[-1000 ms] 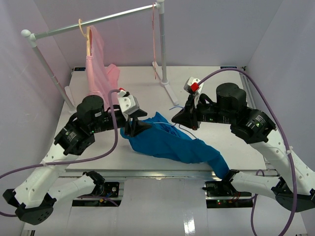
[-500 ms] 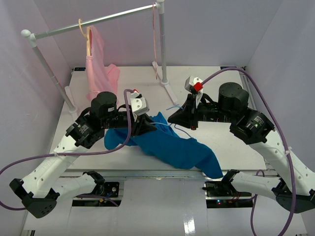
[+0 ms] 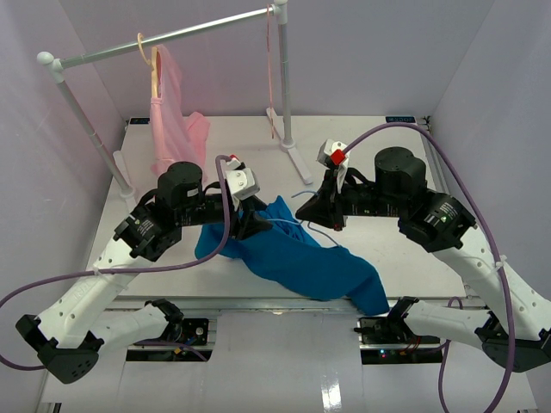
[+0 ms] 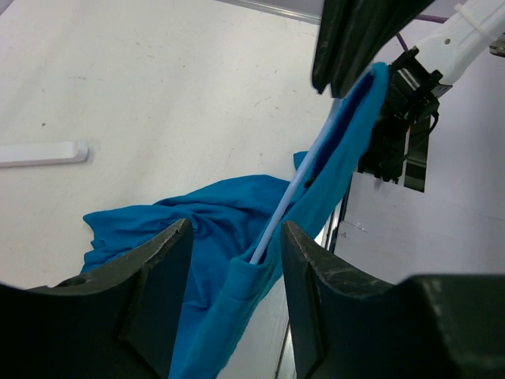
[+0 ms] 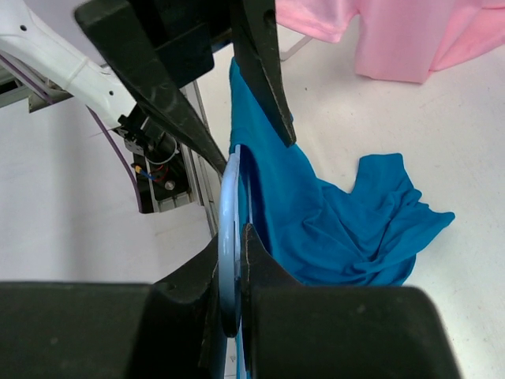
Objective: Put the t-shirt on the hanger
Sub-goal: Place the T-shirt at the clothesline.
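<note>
The bright blue t-shirt [image 3: 301,258] lies bunched on the white table between my two arms, its right end hanging over the front edge. My right gripper [image 3: 308,209] is shut on the thin light-blue hanger [image 3: 297,225]; in the right wrist view the hanger [image 5: 229,205] is pinched between the fingers of that gripper [image 5: 233,237], with the t-shirt [image 5: 339,213] draped on it. My left gripper [image 3: 254,225] is at the shirt's upper left. In the left wrist view this gripper [image 4: 233,237] is open, its jaws either side of a shirt fold [image 4: 197,221] with the hanger arm [image 4: 296,197] running into it.
A white clothes rail [image 3: 172,36] stands at the back, with its feet on the table [image 3: 297,159]. A pale pink garment [image 3: 168,103] hangs from it on a cream-yellow hanger. A thin pink hanger [image 3: 271,69] hangs by the right post.
My left arm swung right toward the right gripper, and the shirt's left part spread out, then drew back in. My right gripper shifted slightly left, still holding the hanger.
</note>
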{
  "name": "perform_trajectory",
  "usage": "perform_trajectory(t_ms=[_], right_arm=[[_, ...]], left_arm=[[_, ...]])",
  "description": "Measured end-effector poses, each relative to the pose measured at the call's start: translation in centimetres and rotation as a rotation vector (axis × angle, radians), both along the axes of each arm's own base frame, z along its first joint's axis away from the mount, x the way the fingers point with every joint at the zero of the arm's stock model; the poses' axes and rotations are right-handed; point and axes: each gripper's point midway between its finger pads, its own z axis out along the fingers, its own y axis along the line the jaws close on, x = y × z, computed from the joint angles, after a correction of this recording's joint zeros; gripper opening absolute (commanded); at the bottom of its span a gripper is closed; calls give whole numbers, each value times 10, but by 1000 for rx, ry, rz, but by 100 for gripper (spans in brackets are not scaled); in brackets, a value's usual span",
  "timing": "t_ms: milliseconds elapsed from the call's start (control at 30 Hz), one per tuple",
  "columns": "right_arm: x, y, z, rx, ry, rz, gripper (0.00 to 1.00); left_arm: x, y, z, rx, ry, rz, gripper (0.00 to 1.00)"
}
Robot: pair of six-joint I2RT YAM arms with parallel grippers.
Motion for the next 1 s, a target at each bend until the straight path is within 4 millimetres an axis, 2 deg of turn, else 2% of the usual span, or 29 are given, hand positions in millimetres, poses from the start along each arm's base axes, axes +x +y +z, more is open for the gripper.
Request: perform_trajectory(t_ms=[200, 400, 467, 533, 567, 700, 733, 767, 833, 867, 1000], right_arm=[[2, 4, -3, -14, 17, 5, 8], [-2, 6, -1, -2, 31, 31, 8], [-4, 8, 0, 4, 35, 42, 8], [-5, 10, 1, 10, 39, 54, 8], [-5, 11, 2, 13, 39, 60, 8], [1, 10, 4, 22, 28, 40, 8], [0, 11, 6, 29, 21, 43, 8], [0, 11, 7, 33, 17, 43, 8], [1, 11, 8, 35, 15, 40, 8], [1, 12, 7, 34, 15, 42, 8], [-2, 14, 5, 28, 21, 54, 8]], left_arm=[[-17, -7, 11, -47, -12, -114, 60], [-29, -20, -1, -41, 60, -233, 45], [-29, -24, -9, -30, 93, -256, 32], [-29, -27, -14, -20, 122, -268, 3], [-28, -28, -15, -16, 134, -272, 0], [-36, -30, -11, -20, 157, -313, 0], [-36, -30, -10, -21, 159, -313, 3], [-36, -29, -9, -22, 162, -313, 30], [-34, -29, -8, -21, 161, -300, 60], [-31, -29, -8, -18, 159, -278, 70], [-9, -29, -6, -16, 149, -150, 76]])
